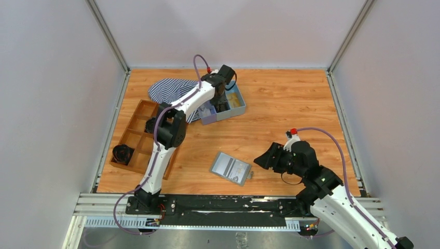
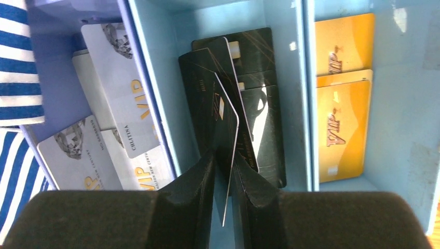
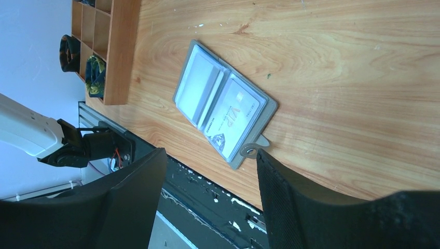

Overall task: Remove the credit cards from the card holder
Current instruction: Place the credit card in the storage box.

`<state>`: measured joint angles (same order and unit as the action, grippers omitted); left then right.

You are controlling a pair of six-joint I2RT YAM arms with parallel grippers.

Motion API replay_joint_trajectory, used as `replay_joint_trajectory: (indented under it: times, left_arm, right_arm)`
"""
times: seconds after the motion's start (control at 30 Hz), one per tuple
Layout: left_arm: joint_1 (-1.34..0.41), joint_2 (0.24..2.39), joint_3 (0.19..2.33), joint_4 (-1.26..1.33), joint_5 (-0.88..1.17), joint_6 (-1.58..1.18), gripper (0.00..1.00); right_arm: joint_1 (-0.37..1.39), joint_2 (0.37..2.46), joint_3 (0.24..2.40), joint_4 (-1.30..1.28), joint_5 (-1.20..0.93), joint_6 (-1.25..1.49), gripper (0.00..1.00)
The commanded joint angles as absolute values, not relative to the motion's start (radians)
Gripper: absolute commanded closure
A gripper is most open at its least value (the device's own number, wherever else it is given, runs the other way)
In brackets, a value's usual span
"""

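On the wooden table (image 1: pixel 290 104), my left arm reaches to the far side, past the striped cloth (image 1: pixel 168 89), to the blue tray (image 1: pixel 236 104), while my right arm hangs low near the front edge. My left gripper (image 2: pixel 224 166) is over the tray's middle compartment, its two fingers nearly together and letting go of a black card (image 2: pixel 225 124) that stands on edge. This card leans over the black cards (image 2: pixel 264 119) lying flat below. Silver cards (image 2: pixel 122 88) fill the compartment to one side, gold cards (image 2: pixel 342 124) the other. My right gripper (image 3: pixel 210 155) is spread wide and holds nothing. It hovers just beside the card holder (image 3: pixel 223 104), which lies open and flat on the table, well apart from the tray. A white VIP card (image 3: pixel 231 116) sits in one of its pockets, and its snap tab (image 3: pixel 251 150) points toward my right fingers.
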<state>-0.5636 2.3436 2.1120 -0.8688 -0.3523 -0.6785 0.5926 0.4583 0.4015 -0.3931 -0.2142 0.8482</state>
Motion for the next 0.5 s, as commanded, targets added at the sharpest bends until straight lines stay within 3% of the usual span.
replay_joint_trajectory:
  times: [0.0, 0.47]
  left_arm:
    - [-0.594, 2.365, 2.174, -0.881, -0.375, -0.683, 0.79]
    - [-0.627, 2.346, 2.25, -0.881, -0.352, -0.664, 0.81]
  right_arm:
    - [0.581, 0.447, 0.417, -0.432, -0.202, 0.845, 0.32]
    - [0.58, 0.416, 0.408, -0.445, -0.21, 0.848, 0.32]
